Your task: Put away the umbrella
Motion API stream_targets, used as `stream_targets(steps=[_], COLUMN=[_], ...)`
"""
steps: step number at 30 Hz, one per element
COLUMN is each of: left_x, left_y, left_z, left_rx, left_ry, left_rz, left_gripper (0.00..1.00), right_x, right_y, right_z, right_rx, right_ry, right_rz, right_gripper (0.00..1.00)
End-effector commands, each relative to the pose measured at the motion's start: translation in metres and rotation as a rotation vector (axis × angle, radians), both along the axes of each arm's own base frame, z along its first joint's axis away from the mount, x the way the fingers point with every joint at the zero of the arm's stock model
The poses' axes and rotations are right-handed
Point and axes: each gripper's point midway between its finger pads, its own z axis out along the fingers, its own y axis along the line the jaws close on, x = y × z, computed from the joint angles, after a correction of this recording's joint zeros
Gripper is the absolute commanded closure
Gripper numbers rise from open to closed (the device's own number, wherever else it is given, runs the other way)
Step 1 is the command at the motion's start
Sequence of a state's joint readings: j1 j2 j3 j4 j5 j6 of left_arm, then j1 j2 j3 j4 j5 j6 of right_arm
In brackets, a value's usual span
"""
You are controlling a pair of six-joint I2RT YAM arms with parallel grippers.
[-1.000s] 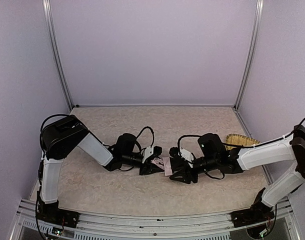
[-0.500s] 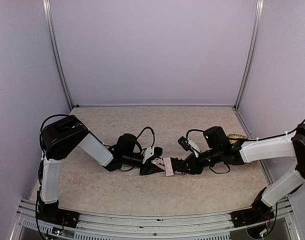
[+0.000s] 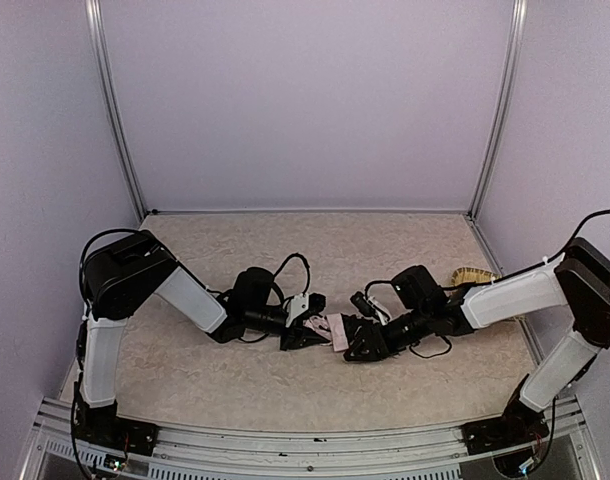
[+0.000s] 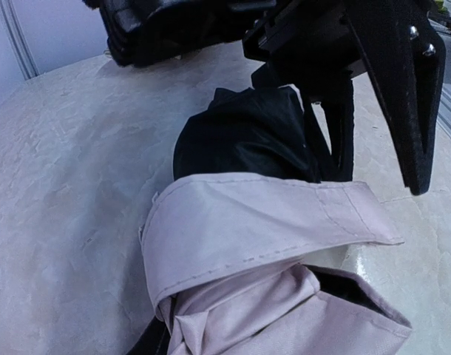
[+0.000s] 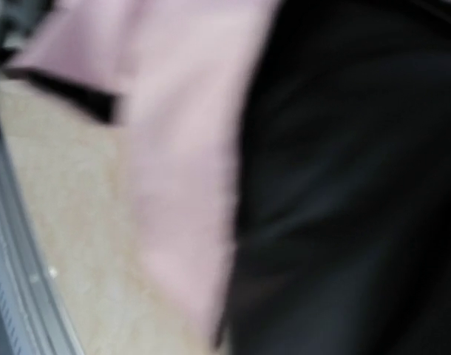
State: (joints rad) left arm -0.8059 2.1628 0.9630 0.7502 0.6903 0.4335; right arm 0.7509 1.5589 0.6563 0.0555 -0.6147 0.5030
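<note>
Count: one pale pink fabric folding umbrella (image 3: 330, 330), two grippers, one woven straw basket (image 3: 472, 275), all on the beige marbled table (image 3: 385, 240). Umbrella sits mid-table between the arms. The left gripper (image 3: 307, 330) is pinching its pink end. The right gripper (image 3: 357, 345) has its jaws spread, just beside the crumpled black lining (image 4: 248, 133). Versus half a second ago, the right gripper has dropped lower at the umbrella and the left arm is unchanged. The pink fabric is matte with a stitched hem; the lining is glossy and creased. Right wrist view is blurred.
</note>
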Motion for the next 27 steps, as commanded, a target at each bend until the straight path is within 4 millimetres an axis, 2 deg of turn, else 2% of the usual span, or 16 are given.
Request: stream_targets(steps=[1, 8, 13, 14, 15, 17, 21, 27], left_x=[-0.007, -0.006, -0.007, -0.007, -0.007, -0.005, 0.014, 0.041], left_y=[0.012, 0.013, 0.013, 0.013, 0.013, 0.012, 0.012, 0.019], left_z=[-0.037, -0.039, -0.04, -0.04, -0.04, -0.039, -0.04, -0.044], left_rx=[0.116, 0.126, 0.131, 0.131, 0.131, 0.131, 0.139, 0.165], left_ry=[0.077, 0.072, 0.073, 0.072, 0.072, 0.091, 0.236, 0.429], left_rz=[0.037, 0.037, 0.033, 0.032, 0.031, 0.041, 0.09, 0.181], left_gripper=[1.0, 1.0, 1.0, 1.0, 1.0, 1.0, 1.0, 1.0], right_x=[0.019, 0.024, 0.031, 0.034, 0.036, 0.04, 0.042, 0.042], right_y=[0.018, 0.026, 0.024, 0.024, 0.025, 0.026, 0.028, 0.038], right_z=[0.008, 0.008, 0.003, 0.002, 0.003, 0.003, 0.013, 0.057], right_rx=[0.028, 0.058, 0.042, 0.039, 0.038, 0.031, 0.039, 0.119], right_ry=[-0.034, -0.035, -0.028, -0.03, -0.031, -0.041, -0.093, -0.181], right_rz=[-0.013, -0.007, -0.041, -0.051, -0.058, -0.061, -0.026, 0.044], right_gripper=[0.54, 0.56, 0.57, 0.6, 0.7, 0.98, 1.0, 1.0])
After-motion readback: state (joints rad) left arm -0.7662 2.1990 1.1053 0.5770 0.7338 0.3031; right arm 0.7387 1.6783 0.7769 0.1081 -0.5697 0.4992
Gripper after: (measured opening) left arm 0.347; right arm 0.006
